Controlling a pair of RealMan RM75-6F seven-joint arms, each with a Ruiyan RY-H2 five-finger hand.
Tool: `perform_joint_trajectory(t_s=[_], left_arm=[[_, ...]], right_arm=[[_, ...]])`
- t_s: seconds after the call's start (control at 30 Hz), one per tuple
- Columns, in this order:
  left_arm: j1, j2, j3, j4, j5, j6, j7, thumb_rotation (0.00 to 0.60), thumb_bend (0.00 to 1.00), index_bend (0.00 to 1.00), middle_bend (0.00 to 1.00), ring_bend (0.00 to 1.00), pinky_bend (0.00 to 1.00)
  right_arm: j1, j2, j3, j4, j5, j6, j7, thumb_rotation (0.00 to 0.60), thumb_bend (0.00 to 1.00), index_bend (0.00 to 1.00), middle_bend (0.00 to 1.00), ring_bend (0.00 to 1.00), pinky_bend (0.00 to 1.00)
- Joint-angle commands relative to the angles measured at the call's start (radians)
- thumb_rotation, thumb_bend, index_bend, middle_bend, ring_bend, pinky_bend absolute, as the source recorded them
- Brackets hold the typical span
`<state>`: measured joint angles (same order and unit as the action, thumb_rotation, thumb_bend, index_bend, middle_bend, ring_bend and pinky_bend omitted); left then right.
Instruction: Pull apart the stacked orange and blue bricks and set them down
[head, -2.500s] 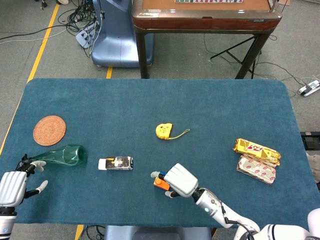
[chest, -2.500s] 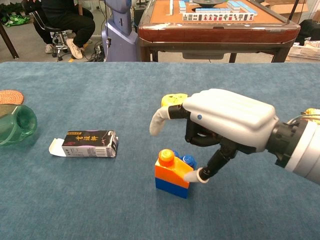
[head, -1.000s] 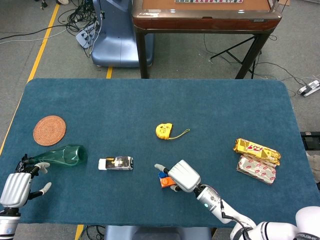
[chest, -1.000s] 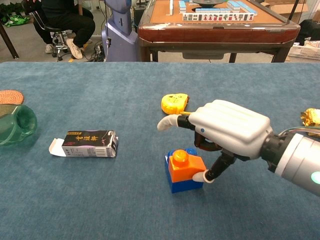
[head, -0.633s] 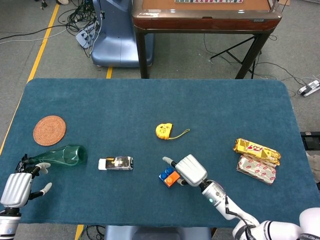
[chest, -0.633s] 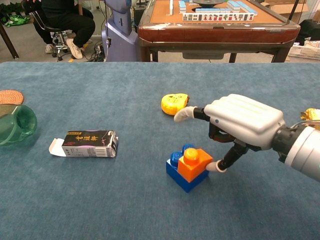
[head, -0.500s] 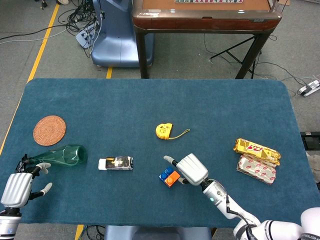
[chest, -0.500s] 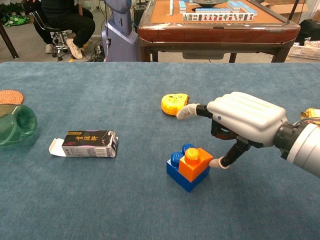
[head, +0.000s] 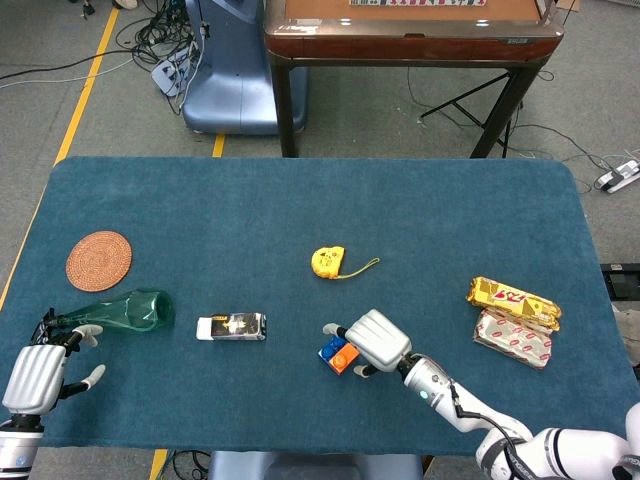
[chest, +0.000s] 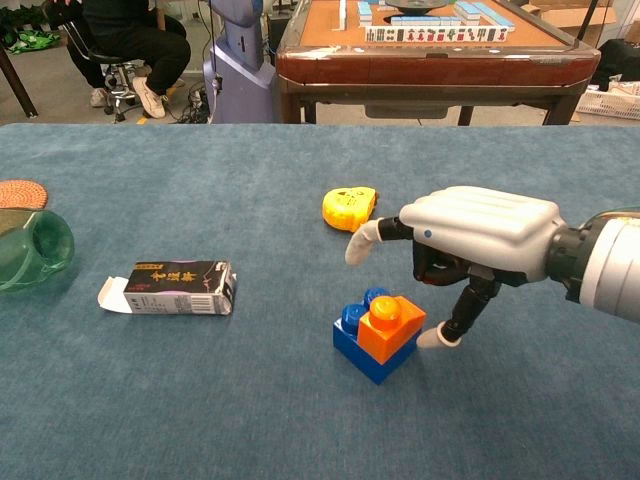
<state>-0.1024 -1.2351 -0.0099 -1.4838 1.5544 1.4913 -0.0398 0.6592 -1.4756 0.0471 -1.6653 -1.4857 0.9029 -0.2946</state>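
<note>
So the stacked bricks sit on the counter (head: 450, 230) near the front edge, a bit right of the middle, with the orange brick (chest: 391, 328) pressed onto the blue brick (chest: 359, 347) and covering only part of it, so some blue studs show beside it. They aren't apart yet.

My right hand (chest: 470, 248) hovers right beside and above the stack, spread and holding nothing. One fingertip (chest: 438, 339) hangs down just beside the orange brick's right face; I can't tell if it's actually touching. My left hand (head: 38, 372) is way off at the near-left corner of the counter, also holding nothing, fingers loosely apart as far as I can see.

Handling-wise, I'd guess these are hard, light plastic blocks: stiff, nothing fragile, smooth sides that could slip under my fingertips. Being so light, the whole stack will probably just slide or tip on the cloth if I push on one brick alone. The stud fit is likely what resists, not the weight.

Where I'd take hold: pinch the orange one across its two side faces, low enough to get a solid bite, and have something pinning the blue one down by its uncovered studded part. Then rock the orange one off at an angle instead of a straight pull.

Nearby stuff: a yellow tape measure (chest: 349, 207) behind my right hand and a small dark box (chest: 170, 287) off to the left, both well clear.
</note>
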Motion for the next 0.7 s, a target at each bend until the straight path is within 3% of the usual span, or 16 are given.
perform_joint_trajectory(t_s=[0.03, 0.4, 0.7], left_arm=[[0.001, 0.000, 0.001, 0.001, -0.001, -0.001, -0.001, 0.600, 0.24, 0.39, 0.44, 0.47, 0.72], [0.002, -0.004, 0.003, 0.008, -0.002, -0.003, -0.007, 0.600, 0.24, 0.39, 0.44, 0.47, 0.72], [0.002, -0.007, 0.005, 0.011, -0.001, -0.004, -0.007, 0.600, 0.24, 0.39, 0.44, 0.47, 0.72]], right_arm=[[0.011, 0.003, 0.002, -0.012, 0.017, -0.017, -0.012, 0.600, 0.00, 0.27, 1.00, 1.00, 1.00], [0.036, -0.001, 0.006, -0.024, 0.084, -0.057, -0.045, 0.600, 0.01, 0.36, 1.00, 1.00, 1.00], [0.045, 0.009, 0.002, -0.042, 0.102, -0.060, -0.035, 0.600, 0.16, 0.41, 1.00, 1.00, 1.00]])
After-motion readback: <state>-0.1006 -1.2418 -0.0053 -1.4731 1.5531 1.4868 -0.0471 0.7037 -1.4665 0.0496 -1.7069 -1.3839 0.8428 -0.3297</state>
